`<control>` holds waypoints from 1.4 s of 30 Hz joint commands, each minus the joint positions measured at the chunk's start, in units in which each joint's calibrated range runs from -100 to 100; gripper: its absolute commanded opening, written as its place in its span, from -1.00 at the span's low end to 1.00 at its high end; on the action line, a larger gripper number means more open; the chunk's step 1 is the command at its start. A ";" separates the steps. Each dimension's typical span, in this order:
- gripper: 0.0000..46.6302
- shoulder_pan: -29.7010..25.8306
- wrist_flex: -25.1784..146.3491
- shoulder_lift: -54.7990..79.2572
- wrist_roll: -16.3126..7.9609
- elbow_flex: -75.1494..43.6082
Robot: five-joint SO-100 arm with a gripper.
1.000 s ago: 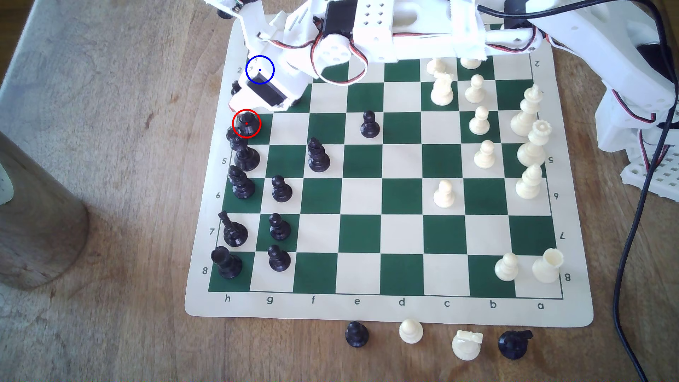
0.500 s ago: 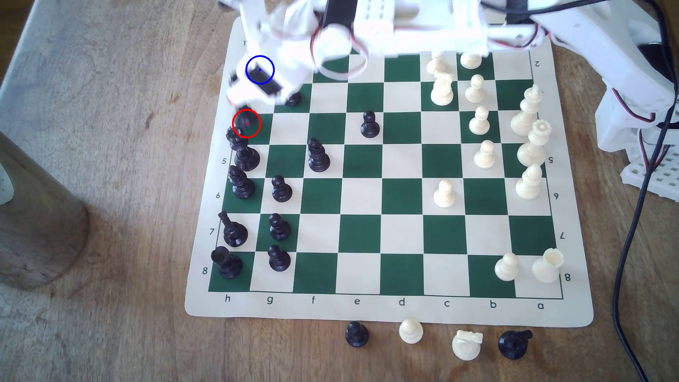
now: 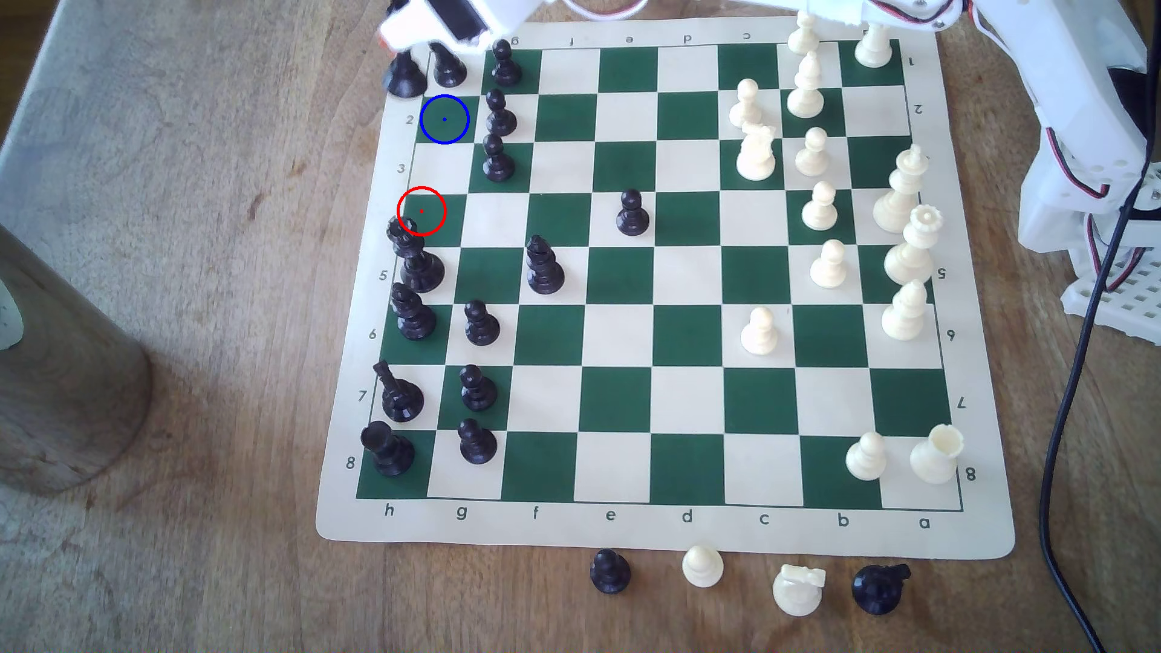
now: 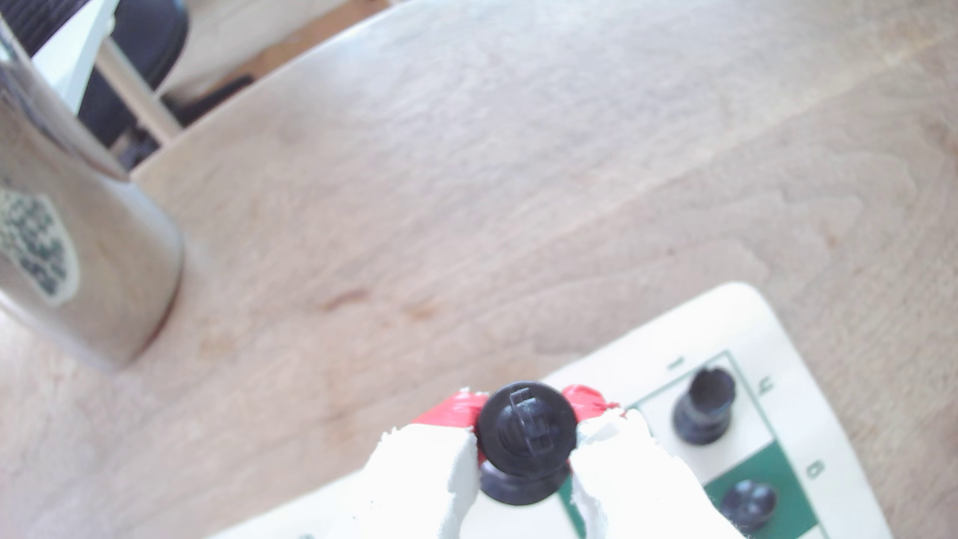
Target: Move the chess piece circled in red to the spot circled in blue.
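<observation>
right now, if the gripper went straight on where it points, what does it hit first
The gripper, shut on the black chess piece, aims past the mat's edge at the bare wooden table; probably that first, depth unclear.

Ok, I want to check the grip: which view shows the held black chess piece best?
The wrist view. There the chess piece is close and large, clamped in the gripper, its head facing the camera. The exterior view shows it small at the frame's top, hanging beside the mat's corner, its head hidden.
</observation>
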 commanded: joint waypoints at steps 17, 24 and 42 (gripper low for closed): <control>-0.99 2.48 -4.36 8.45 1.86 -12.13; -0.99 2.64 -4.77 11.17 2.44 -13.86; -0.99 2.32 -4.77 13.97 2.69 -13.86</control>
